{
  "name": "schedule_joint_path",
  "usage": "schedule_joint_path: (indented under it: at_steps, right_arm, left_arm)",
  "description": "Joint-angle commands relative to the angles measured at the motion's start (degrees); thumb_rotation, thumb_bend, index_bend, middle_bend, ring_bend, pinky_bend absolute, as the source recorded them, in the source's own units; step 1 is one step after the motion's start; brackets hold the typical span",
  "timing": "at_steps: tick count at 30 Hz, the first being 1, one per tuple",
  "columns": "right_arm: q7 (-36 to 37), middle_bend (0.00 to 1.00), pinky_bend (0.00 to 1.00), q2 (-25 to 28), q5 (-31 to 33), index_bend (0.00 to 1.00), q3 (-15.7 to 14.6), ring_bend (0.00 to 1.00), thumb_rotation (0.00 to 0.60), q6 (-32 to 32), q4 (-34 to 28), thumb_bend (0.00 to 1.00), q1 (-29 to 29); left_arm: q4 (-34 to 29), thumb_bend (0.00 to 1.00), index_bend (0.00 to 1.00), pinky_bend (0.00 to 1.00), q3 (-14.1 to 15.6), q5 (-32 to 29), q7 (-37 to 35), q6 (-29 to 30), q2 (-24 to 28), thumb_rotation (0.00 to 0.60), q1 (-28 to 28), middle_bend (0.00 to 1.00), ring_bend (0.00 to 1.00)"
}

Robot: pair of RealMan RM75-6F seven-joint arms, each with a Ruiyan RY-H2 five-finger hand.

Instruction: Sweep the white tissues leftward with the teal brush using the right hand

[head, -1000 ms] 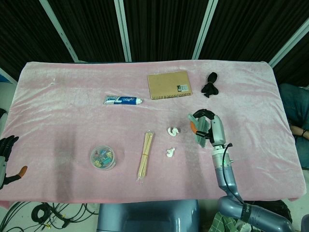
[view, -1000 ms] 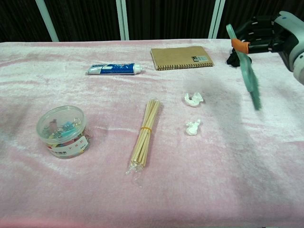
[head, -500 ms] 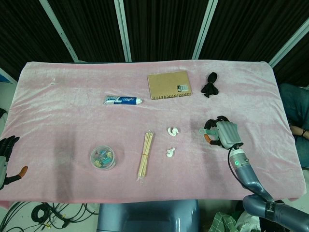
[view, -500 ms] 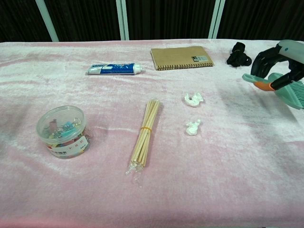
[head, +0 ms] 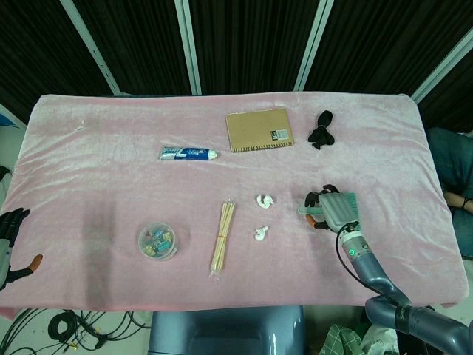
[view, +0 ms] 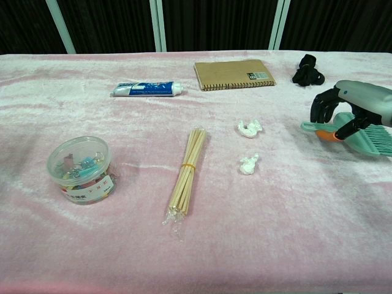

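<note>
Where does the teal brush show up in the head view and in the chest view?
Head view: teal brush at lower right, under the right robot hand.
Chest view: teal brush at the right edge, held by the same robot hand.
Shared landmark: the two white tissues lie left of it.

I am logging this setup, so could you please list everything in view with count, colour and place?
tissues: two, white, centre, right of sticks
brush: one, teal, right side, in right robot hand
sticks: one bundle, tan, centre front
jar of clips: one, clear, front left
toothpaste tube: one, blue-white, back left
notebook: one, brown, back centre
black item: one, back right
table cloth: pink
right robot hand: grips brush
left robot hand: far left edge
</note>
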Motion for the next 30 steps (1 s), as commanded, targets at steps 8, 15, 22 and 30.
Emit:
schedule_joint_path:
  at_steps: [8, 15, 22, 30]
  right_arm:
    - [-6.5, 0.33, 0.12, 2.0, 7.2, 0.48, -0.7, 0.21, 0.600, -5.5, -2.3, 0.07, 1.3]
    - [-10.3, 0.11, 0.12, 3.6, 13.4, 0.26, 0.0, 0.14, 0.600, -6.2, -6.1, 0.00, 1.7]
    - [-8.4, 0.10, 0.12, 7.8, 12.4, 0.20, 1.9, 0.13, 0.600, 1.3, -11.9, 0.00, -1.0]
    - [-3.6, 0.10, 0.12, 12.8, -0.6, 0.20, -3.4, 0.13, 0.600, 19.8, -14.8, 0.00, -11.6]
  left_arm:
    - [-0.3, 0.28, 0.09, 0.00, 0.0, -0.5, 0.3, -0.3, 0.1, 0.600, 0.0, 0.05, 0.00]
    - [-0.4, 0.28, 0.09, 0.00, 0.0, -0.6, 0.7, -0.1, 0.1, 0.600, 0.0, 0.05, 0.00]
    - [-0.2, 0.28, 0.09, 0.00, -0.1, -0.5, 0.8, 0.0, 0.0, 0.600, 0.0, 0.05, 0.00]
    - [0.2, 0.28, 0.08, 0.00, -0.5, 0.0, 1.6, 1.8, -0.8, 0.600, 0.3, 0.05, 0.00]
